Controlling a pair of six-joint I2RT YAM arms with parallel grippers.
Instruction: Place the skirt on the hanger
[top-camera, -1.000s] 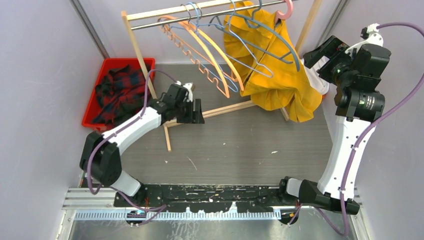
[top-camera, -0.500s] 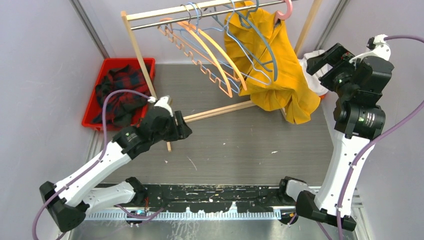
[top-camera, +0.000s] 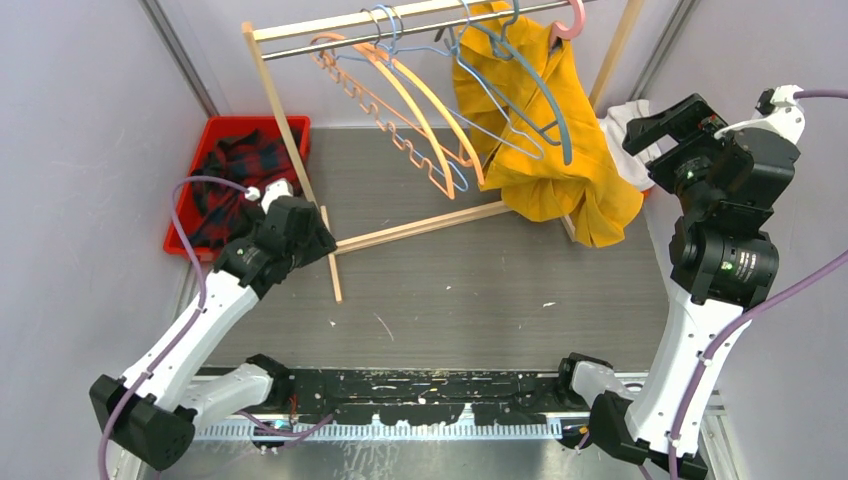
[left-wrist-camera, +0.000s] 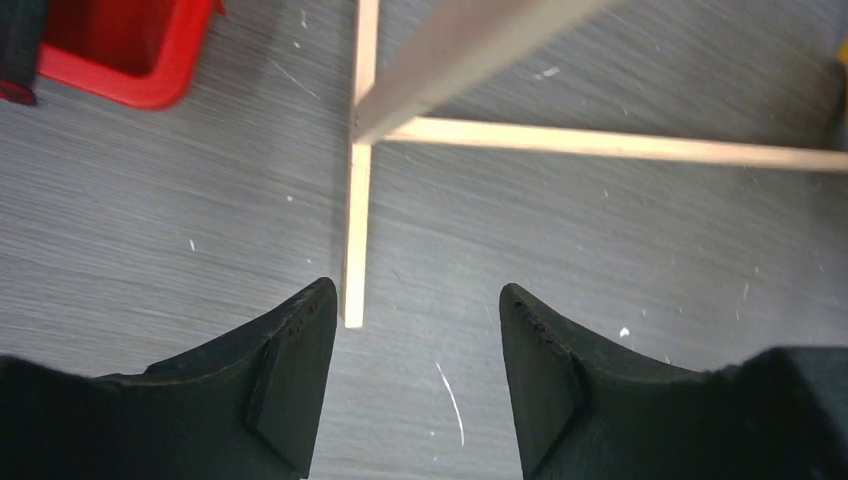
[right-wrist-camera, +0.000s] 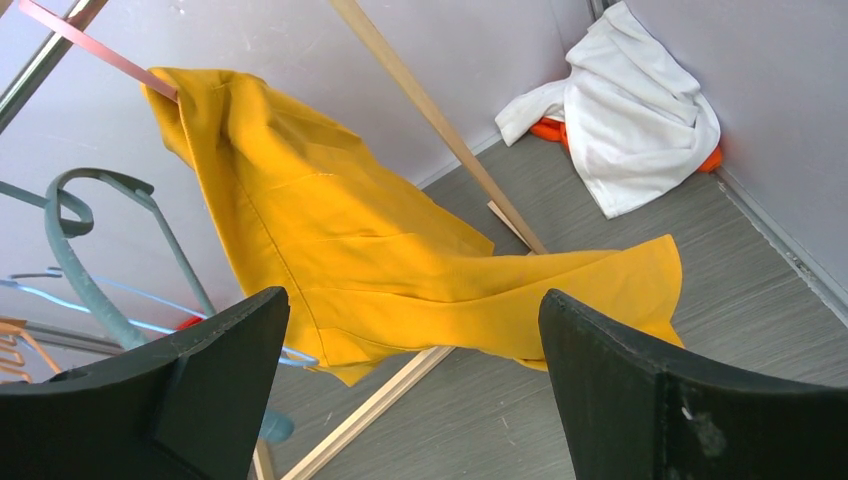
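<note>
A yellow skirt (top-camera: 560, 150) hangs on the wooden rack, its top draped over a pink hanger (top-camera: 572, 20). In the right wrist view the skirt (right-wrist-camera: 380, 250) trails from the pink hanger (right-wrist-camera: 90, 45) down toward the floor. My right gripper (top-camera: 645, 150) is raised to the right of the skirt and apart from it. It stands wide open (right-wrist-camera: 415, 300) and empty. My left gripper (top-camera: 318, 243) hovers over the rack's left foot. It is open (left-wrist-camera: 418, 300), with only floor between its fingers.
A red bin (top-camera: 290, 125) holding a red and black plaid cloth (top-camera: 230, 185) stands at the left. Orange hangers (top-camera: 400, 110) and blue hangers (top-camera: 520, 80) hang on the rail. A white cloth (top-camera: 625, 125) lies in the back right corner. The rack's base bar (top-camera: 420, 225) crosses the floor.
My left arm has swung back and left, from the rack's base bar to its left foot. My right gripper has drawn back to the right, away from the skirt. The hangers have shifted.
</note>
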